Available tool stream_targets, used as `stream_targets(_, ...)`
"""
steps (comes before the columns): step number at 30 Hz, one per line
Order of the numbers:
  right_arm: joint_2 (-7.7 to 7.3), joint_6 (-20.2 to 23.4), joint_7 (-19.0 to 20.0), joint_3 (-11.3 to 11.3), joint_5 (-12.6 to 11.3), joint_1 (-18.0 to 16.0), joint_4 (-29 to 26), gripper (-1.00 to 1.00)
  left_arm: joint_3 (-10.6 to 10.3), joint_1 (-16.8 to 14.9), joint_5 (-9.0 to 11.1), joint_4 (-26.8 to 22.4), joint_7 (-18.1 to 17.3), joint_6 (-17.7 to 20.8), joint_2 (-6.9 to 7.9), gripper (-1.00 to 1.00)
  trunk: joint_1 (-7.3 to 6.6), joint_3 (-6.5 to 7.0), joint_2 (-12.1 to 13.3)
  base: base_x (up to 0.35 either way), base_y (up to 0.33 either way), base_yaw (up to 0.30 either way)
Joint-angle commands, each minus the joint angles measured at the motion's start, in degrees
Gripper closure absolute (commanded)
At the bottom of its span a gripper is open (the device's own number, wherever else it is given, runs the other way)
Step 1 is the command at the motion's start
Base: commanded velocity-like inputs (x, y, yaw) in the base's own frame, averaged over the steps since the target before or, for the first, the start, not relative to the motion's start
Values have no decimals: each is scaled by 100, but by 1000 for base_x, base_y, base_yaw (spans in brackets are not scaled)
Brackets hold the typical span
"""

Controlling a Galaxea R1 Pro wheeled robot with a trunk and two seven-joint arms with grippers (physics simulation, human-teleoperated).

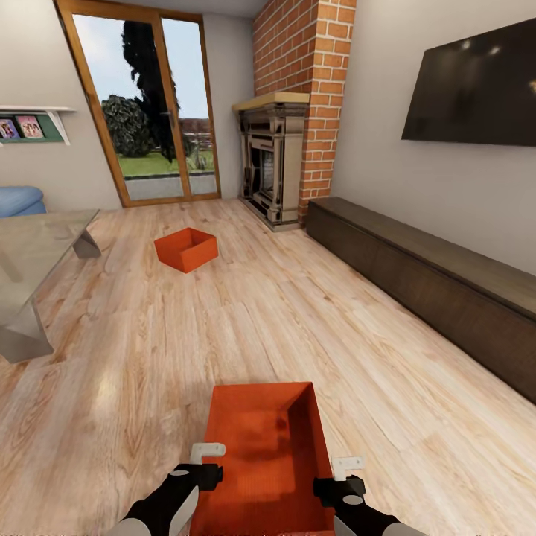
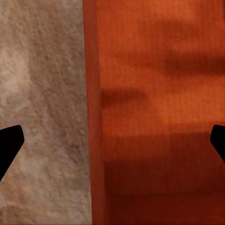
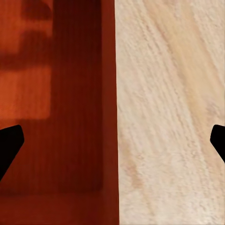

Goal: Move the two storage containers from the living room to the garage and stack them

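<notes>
I am in the living room, and the garage is out of view. One red-orange storage container (image 1: pixel 264 454) sits on the light wood planks right below me. My left gripper (image 1: pixel 205 465) is open and straddles its left wall (image 2: pixel 93 117), one finger outside and one inside. My right gripper (image 1: pixel 344 476) is open in the same way over the right wall (image 3: pixel 108 93). In both wrist views the dark fingertips (image 2: pixel 9 140) (image 3: pixel 9 143) stand far apart, clear of the walls. The second storage container (image 1: pixel 186 249) rests on the planks farther ahead, to the left.
A low glass-topped table (image 1: pixel 30 260) stands at the left, with a blue sofa (image 1: pixel 18 201) behind it. A long dark cabinet (image 1: pixel 432 275) runs along the right wall under a TV (image 1: pixel 476 85). Ahead are a brick fireplace (image 1: pixel 272 167) and glazed wood-framed doors (image 1: pixel 149 112).
</notes>
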Motion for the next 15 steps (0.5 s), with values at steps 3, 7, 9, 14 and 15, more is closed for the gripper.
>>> stream_targets(3, 0, -14, -23, 49, -55, -2, -4, -100, -35, 0, 20, -12, 32, 34, 2, -100, 65, -59, -124, 0, 0, 0)
stream_targets(7, -3, -14, -23, 49, -55, -2, -4, -100, -35, 1, 20, -12, 32, 34, 7, -100, 153, -131, -284, 0, 0, 0)
stream_targets(9, -7, -14, -23, 49, -55, -2, -4, -100, -35, 1, 20, -12, 32, 34, 9, -100, 197, -167, -364, 0, 0, 0)
stream_targets(14, -6, -14, -23, 49, -55, -2, -4, -100, -35, 1, 20, -12, 32, 34, 10, -100, 285, -239, -525, 0, 0, 0)
stream_targets(15, -7, -14, -23, 49, -55, -2, -4, -100, -35, 1, 20, -12, 32, 34, 10, -100, 285, -239, -525, 0, 0, 0)
